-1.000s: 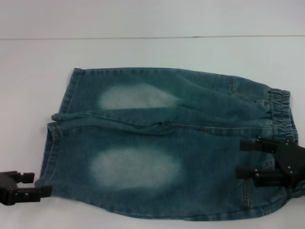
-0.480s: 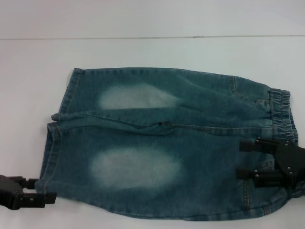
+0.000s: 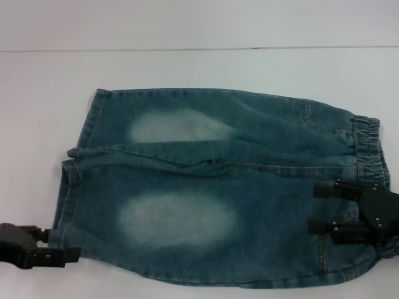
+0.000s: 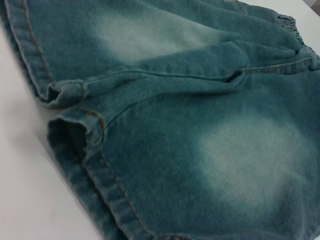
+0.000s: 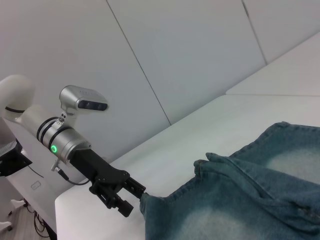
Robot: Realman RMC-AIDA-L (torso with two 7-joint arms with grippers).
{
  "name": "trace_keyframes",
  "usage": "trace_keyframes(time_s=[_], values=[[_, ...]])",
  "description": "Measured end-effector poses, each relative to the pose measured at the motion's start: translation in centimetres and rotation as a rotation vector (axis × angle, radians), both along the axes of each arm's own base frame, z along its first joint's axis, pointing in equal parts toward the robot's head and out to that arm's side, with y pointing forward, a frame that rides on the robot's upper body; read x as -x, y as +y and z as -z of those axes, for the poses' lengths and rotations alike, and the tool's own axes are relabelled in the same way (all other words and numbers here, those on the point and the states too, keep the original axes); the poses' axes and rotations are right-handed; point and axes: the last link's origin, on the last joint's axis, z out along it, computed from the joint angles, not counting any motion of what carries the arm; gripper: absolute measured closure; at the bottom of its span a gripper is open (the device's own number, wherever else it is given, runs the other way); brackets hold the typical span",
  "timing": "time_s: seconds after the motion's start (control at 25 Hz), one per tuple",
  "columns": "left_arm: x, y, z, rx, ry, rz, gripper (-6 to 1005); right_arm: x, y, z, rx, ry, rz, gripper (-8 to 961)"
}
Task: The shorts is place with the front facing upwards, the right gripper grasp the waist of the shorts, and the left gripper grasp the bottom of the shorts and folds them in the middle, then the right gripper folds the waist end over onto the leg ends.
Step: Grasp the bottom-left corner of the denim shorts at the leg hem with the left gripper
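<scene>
Blue denim shorts lie flat, front up, on the white table. The waist of the shorts, a puckered elastic band, is at the right. The bottom of the shorts, two flat stitched leg hems, is at the left and fills the left wrist view. My left gripper is open at the near corner of the closer leg hem, its fingers reaching the denim's edge; the right wrist view shows this gripper at the same corner. My right gripper is open over the denim just inside the waist.
The white table extends past the shorts on the far side and the left. Its far edge meets another white tabletop at a seam. In the right wrist view the table's edge drops off just behind the left gripper.
My left gripper has moved right and slightly nearer, closing in on the near leg hem's corner. The right gripper and the shorts have stayed still.
</scene>
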Motion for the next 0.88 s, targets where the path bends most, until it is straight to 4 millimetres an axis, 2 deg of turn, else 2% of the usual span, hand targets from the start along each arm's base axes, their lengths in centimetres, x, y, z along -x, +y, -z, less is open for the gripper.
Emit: trace_keyframes(time_s=[0.56,0.88], values=[[-0.3,0.3,0.2,0.005,-0.006,0.01,225,0.0,0.0,0.0,0.0,0.0,0.001,8],[-1.2,0.7,0.4,0.005,-0.021,0.041,250,0.0,0.0,-0.1,0.004,0.001,0.007,8]])
